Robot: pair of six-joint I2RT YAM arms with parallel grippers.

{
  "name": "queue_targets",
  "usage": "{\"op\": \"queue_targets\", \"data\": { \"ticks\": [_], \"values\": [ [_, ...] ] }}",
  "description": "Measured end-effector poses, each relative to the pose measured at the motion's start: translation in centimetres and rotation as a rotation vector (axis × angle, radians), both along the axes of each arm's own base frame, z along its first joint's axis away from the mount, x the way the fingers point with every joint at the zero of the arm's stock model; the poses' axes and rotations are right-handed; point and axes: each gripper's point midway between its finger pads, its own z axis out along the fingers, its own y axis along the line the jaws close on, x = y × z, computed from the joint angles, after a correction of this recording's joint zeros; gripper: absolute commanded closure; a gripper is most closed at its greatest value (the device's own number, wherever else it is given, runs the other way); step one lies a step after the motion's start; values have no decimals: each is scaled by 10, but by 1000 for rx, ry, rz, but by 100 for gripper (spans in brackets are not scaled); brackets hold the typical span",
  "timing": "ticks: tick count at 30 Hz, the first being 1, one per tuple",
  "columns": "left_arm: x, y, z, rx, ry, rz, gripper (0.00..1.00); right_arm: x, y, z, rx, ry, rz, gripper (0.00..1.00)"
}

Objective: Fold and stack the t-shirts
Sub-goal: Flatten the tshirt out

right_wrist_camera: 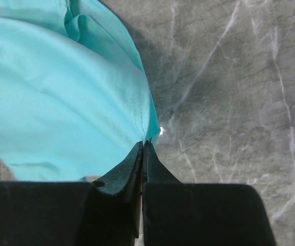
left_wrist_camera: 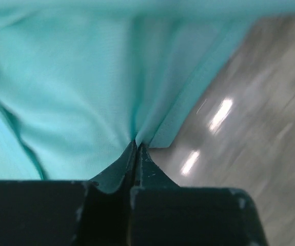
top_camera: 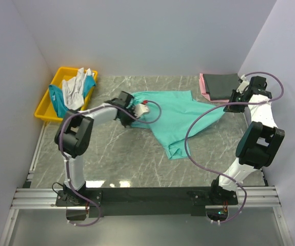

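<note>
Tabletop point(top_camera: 121, 159) of grey veined stone takes up most of what we see from above, with pale walls on three sides. On its middle lies the sea-green t-shirt point(top_camera: 180, 120), rumpled and only partly spread. One corner is drawn out toward the right arm and another edge is bunched toward the left arm. At the far left we see the yellow bin point(top_camera: 43, 110), with a white shirt point(top_camera: 75, 88) and a teal shirt point(top_camera: 58, 102) heaped in it side by side. In the far right corner a dark grey shirt point(top_camera: 221, 84) lies folded on top of a pink shirt point(top_camera: 203, 84), whose edge shows along the left. We find the left gripper point(left_wrist_camera: 137, 146) closed tight, its jaws pinching a fold of the sea-green cloth. The right gripper point(right_wrist_camera: 144, 143) is likewise closed, its tips meeting on the edge of the same shirt, with bare stone beside it.
</note>
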Motion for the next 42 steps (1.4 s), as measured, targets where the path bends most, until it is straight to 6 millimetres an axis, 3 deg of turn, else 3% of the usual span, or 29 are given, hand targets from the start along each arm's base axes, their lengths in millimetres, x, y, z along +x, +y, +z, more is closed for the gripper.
{"op": "queue_targets", "data": {
  "ticks": [1, 6, 9, 11, 13, 15, 16, 18, 19, 25, 28, 31, 33, 35, 42],
  "values": [
    [1, 15, 0, 15, 14, -1, 99, -1, -1, 0, -6, 1, 0, 100],
    [36, 128, 15, 92, 53, 100, 99, -12, -2, -14, -22, 35, 5, 100],
    [64, 166, 33, 106, 5, 131, 97, -21, 2, -25, -7, 68, 9, 100],
    [80, 171, 44, 102, -35, 114, 86, -23, 4, -28, 3, 76, 12, 100],
    [88, 161, 51, 81, -55, 87, 70, -23, 6, -27, 12, 74, 16, 100],
    [89, 151, 55, 56, -63, 61, 64, -23, 7, -27, 22, 70, 21, 100],
    [88, 145, 57, 36, -63, 51, 54, -23, 9, -26, 29, 68, 23, 100],
    [84, 135, 60, -4, -64, 30, 51, -22, 12, -25, 48, 61, 32, 100],
    [77, 131, 61, -26, -58, 22, 41, -21, 15, -24, 58, 58, 37, 100],
    [8, 102, 83, -160, -59, -25, 37, -20, 25, -19, 104, 44, 50, 100],
    [-27, 53, 101, -218, -118, -145, 38, -20, 26, -17, 110, 39, 51, 100],
    [-61, -10, 106, -271, -133, -310, 39, -20, 26, -17, 111, 39, 49, 100],
    [-78, -49, 102, -301, -128, -407, 39, -21, 27, -17, 113, 41, 48, 100],
    [-87, -72, 93, -307, -125, -462, 38, -21, 27, -17, 114, 43, 46, 100],
    [-105, -113, 43, -282, -70, -562, 38, -23, 28, -17, 121, 52, 39, 100]
  ]
}}
